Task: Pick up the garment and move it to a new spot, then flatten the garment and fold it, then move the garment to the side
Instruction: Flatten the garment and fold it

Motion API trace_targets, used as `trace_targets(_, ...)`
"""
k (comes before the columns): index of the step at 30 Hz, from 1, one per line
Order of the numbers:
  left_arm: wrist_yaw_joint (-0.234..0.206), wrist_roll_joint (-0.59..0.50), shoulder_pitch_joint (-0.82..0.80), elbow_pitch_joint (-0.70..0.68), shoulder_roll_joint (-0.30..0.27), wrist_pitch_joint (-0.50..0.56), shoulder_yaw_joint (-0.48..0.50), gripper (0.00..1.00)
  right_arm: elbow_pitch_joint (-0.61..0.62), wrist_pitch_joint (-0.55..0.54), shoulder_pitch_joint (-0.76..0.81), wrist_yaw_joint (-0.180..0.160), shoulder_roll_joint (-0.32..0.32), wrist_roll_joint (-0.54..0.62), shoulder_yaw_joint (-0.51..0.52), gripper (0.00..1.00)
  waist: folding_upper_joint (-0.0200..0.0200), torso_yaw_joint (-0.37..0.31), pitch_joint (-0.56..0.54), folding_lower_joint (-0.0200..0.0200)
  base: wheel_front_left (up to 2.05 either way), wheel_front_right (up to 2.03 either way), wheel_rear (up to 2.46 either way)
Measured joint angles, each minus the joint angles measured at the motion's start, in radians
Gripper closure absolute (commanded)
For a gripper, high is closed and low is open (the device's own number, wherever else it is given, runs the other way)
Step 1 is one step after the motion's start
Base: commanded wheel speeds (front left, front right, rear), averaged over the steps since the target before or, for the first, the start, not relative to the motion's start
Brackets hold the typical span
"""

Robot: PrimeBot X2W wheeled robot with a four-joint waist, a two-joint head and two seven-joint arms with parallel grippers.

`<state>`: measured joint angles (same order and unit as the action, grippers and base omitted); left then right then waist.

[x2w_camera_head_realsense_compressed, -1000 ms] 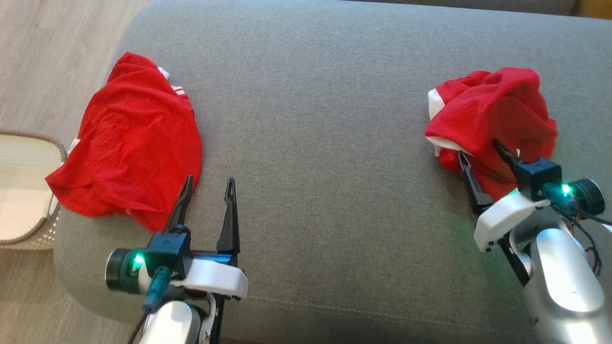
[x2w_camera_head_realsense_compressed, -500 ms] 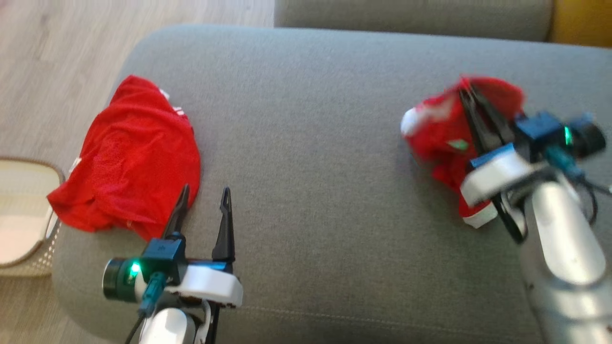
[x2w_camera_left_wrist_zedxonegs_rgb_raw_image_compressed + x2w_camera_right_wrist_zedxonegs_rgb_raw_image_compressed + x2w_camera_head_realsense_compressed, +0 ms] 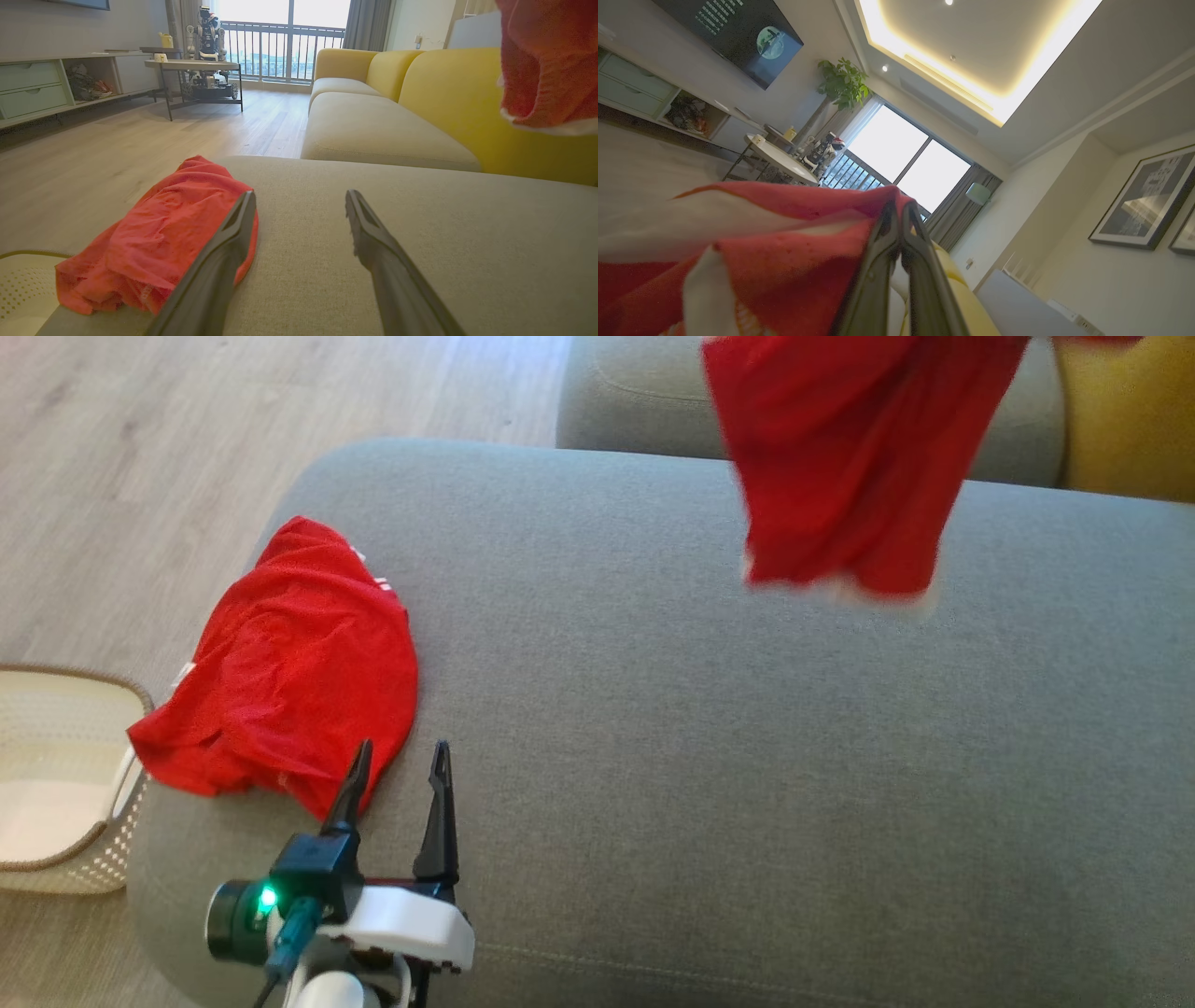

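A red garment with white trim [image 3: 840, 476] hangs in the air above the far right of the grey sofa cushion [image 3: 700, 756], blurred by motion. In the right wrist view my right gripper [image 3: 899, 210] is shut on a fold of this garment [image 3: 784, 261], which drapes left and down from the fingertips. The left wrist view shows its lower edge [image 3: 546, 65] at the top right. My left gripper [image 3: 397, 761] stands open low over the cushion's near left, with nothing between its fingers [image 3: 219, 261]. Its left finger lies beside a second red garment [image 3: 289, 663], crumpled on the cushion [image 3: 159, 233].
A white perforated basket [image 3: 56, 784] stands on the wooden floor [image 3: 187, 429] just left of the cushion. A yellow sofa [image 3: 397, 116] runs beyond the cushion's far side. A side table and shelving stand further off in the room.
My right gripper has shut on the right-hand garment and lifted it off the cushion into the air. The head camera has shifted. My left gripper stays open in place.
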<state>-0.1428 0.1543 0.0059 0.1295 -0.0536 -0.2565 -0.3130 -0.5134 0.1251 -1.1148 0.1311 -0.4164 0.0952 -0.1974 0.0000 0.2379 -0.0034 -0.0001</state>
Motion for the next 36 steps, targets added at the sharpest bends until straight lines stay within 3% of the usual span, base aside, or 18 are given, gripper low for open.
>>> trace_targets(3,-0.007,0.004,0.012,0.000,0.000,0.000,0.001,0.00,-0.029,0.033,-0.055,0.000,-0.012,0.024,-0.026,1.00,0.0000,0.011,0.003,0.0000,0.00,0.00,0.00)
trace_targets(6,-0.007,0.010,0.014,-0.001,0.000,0.000,0.001,0.00,-0.068,0.078,-0.086,0.000,-0.005,0.027,-0.121,1.00,0.0000,0.021,0.013,0.0000,0.00,0.00,0.00)
trace_targets(9,-0.016,0.018,0.013,-0.003,0.000,0.000,-0.005,0.00,-0.113,0.106,-0.022,0.000,0.013,-0.020,-0.272,1.00,0.0000,0.029,0.032,0.0001,0.00,0.00,0.00)
trace_targets(15,-0.026,0.025,0.009,-0.006,0.000,0.000,-0.027,0.00,-0.153,0.114,0.221,0.000,0.005,-0.114,-0.400,1.00,0.0000,0.025,0.056,0.0002,0.00,0.00,0.00)
trace_targets(23,-0.034,0.025,0.005,-0.004,0.000,0.000,-0.024,0.00,-0.060,0.067,0.385,0.000,-0.088,-0.207,-0.418,1.00,0.0000,-0.035,0.067,0.0000,0.00,0.00,0.00)
trace_targets(28,-0.033,0.024,-0.009,0.007,0.000,0.000,-0.027,0.00,0.048,-0.023,0.514,0.000,-0.143,-0.269,-0.457,1.00,0.0000,-0.086,0.071,0.0001,0.00,0.00,0.00)
trace_targets(34,-0.032,0.023,-0.033,0.021,0.001,0.000,-0.035,0.00,0.085,-0.138,0.594,0.000,-0.198,-0.290,-0.480,1.00,0.0000,-0.141,0.073,0.0001,0.00,0.00,0.00)
trace_targets(35,-0.032,0.023,-0.035,0.026,0.001,0.000,-0.036,0.00,0.091,-0.145,0.596,0.000,-0.198,-0.291,-0.488,0.94,0.0000,-0.149,0.074,0.0001,0.00,0.00,0.00)
trace_targets(36,-0.031,0.023,-0.036,0.031,0.001,0.000,-0.036,0.00,0.101,-0.148,0.597,0.000,-0.197,-0.291,-0.492,0.07,0.0000,-0.157,0.074,0.0001,0.00,0.00,0.00)
